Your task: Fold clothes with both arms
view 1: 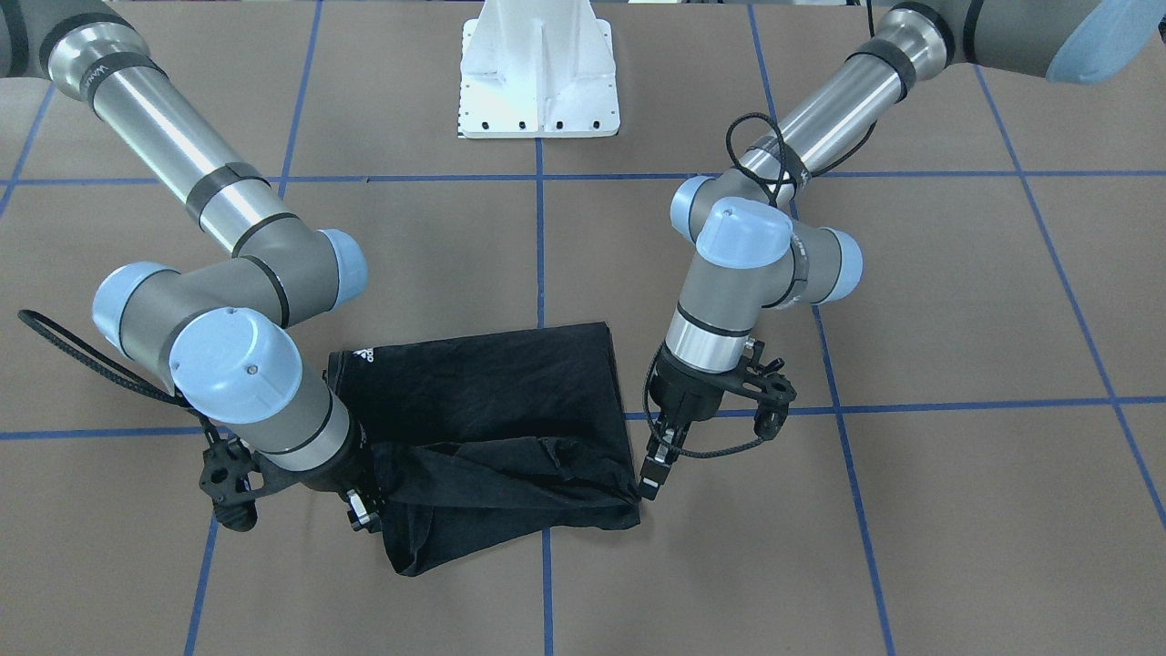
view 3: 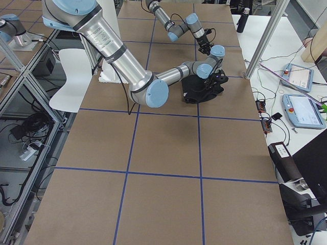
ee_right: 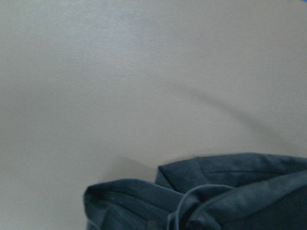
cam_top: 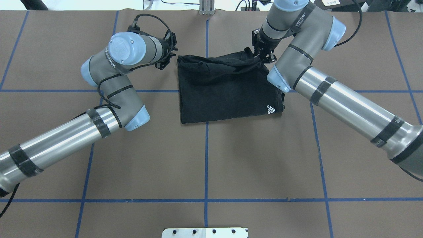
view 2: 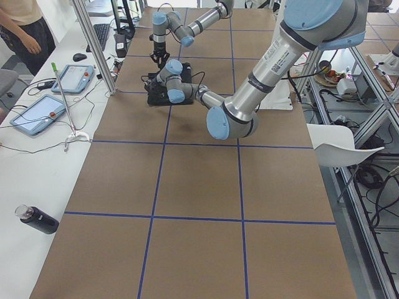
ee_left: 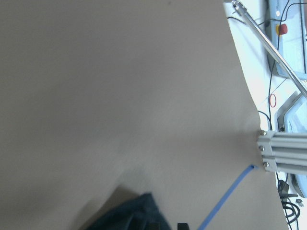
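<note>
In the overhead view the left arm has white lettering on a wrist band, too small to read. The left gripper hovers just off the black T-shirt at its 10 o'clock corner. The shirt lies folded on the brown table, its far edge bunched into a ridge. A white Adidas logo sits at its 4 o'clock corner. The right gripper is opening over gathered cloth at 1 o'clock, and the right arm covers part of the 3 o'clock edge. Blue tape lines grid the table, and the white pedestal base stands at 6 o'clock. On the side bench lie two tablets and a black bottle.
</note>
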Available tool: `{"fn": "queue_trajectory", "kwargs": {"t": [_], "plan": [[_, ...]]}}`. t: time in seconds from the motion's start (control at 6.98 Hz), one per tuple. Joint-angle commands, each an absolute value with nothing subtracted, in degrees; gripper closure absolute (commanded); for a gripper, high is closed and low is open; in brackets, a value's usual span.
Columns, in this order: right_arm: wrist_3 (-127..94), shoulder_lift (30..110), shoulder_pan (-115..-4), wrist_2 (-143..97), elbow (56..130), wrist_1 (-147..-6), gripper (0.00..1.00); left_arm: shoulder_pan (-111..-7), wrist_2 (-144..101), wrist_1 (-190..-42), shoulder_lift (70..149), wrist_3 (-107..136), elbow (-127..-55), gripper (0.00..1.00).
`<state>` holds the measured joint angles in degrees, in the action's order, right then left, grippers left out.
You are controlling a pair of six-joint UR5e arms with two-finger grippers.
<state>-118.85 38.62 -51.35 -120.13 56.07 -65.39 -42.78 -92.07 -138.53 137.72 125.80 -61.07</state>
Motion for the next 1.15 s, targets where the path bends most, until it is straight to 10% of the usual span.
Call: {"fn": "queue_trajectory", "kwargs": {"t": [0.0, 0.86, 1.0], "plan": [[-117.08, 35.24, -55.70, -126.08, 51.24, -63.54, 0.00, -46.40, -94.90, -140.27, 139.05, 121.38, -57.13, 0.00], [-115.05, 48.86, -38.55, -109.47, 82.26, -64.77, 0.00, -54.02, -110.18, -140.27, 125.09, 110.68, -77.16, 0.00], [-115.14, 46.95, -36.84, -103.42, 81.48, -68.34, 0.25, -55.44, -112.30, -140.10, 124.11, 107.35, -77.25, 0.00]]}}
